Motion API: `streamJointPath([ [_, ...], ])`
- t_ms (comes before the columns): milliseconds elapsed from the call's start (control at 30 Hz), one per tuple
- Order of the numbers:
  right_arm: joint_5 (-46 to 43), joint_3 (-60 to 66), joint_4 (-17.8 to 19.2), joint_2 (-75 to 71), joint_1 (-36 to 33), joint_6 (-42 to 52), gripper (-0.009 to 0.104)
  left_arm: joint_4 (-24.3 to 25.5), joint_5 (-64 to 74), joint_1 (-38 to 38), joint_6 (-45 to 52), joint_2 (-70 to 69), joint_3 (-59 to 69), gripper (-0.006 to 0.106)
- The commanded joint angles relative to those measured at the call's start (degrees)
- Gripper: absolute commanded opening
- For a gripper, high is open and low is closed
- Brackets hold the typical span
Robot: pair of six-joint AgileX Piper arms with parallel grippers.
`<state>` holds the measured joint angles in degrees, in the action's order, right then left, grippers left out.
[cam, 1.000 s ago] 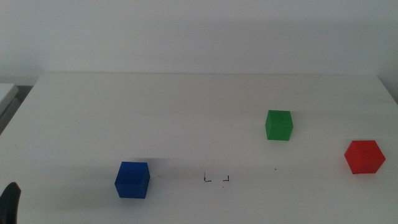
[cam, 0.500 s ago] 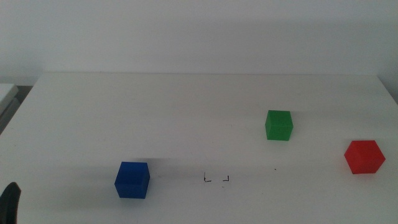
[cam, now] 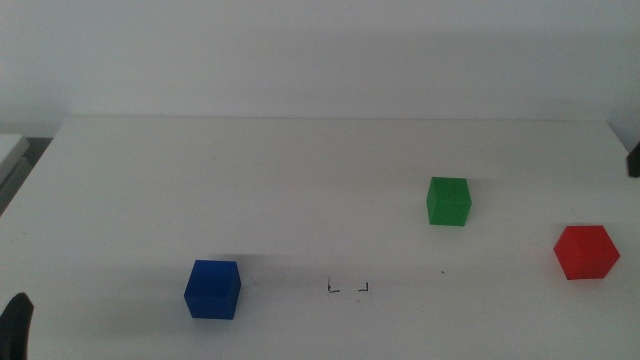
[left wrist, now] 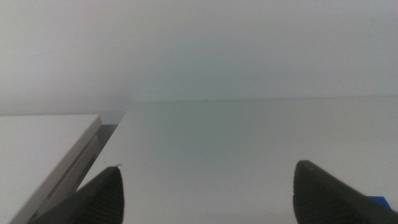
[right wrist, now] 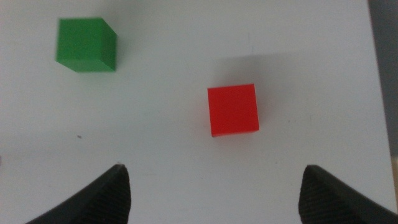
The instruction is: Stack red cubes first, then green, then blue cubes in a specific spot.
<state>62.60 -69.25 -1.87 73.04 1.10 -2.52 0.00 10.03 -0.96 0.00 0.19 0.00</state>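
Red cube lay ahead of the right gripper, centred between wide-open, empty jaws, green cube farther off. Left gripper waited open, much farther from the red cube.

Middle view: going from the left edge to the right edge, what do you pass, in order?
Left pincer at the bottom-left corner → blue cube → bracket-marked square → green cube → red cube → a dark bit of the right arm at the right edge.
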Motion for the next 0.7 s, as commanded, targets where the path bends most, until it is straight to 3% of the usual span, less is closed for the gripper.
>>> streamJointPath([
  [0, 0.3, -0.9, 1.1, 3.7, 0.4, 0.6, 0.092, 0.0, -0.8, 0.2, 0.0, -0.2, 0.0, 0.092],
  [233, -0.9, -1.1, 5.3, 13.9, 0.4, 0.6, 0.092, 0.0, -0.8, 0.2, 0.0, -0.2, 0.0, 0.092],
  [667, -7.4, -1.1, 5.7, 26.0, 0.4, 2.5, 0.092, 0.0, -0.8, 0.2, 0.0, -0.2, 0.0, 0.092],
])
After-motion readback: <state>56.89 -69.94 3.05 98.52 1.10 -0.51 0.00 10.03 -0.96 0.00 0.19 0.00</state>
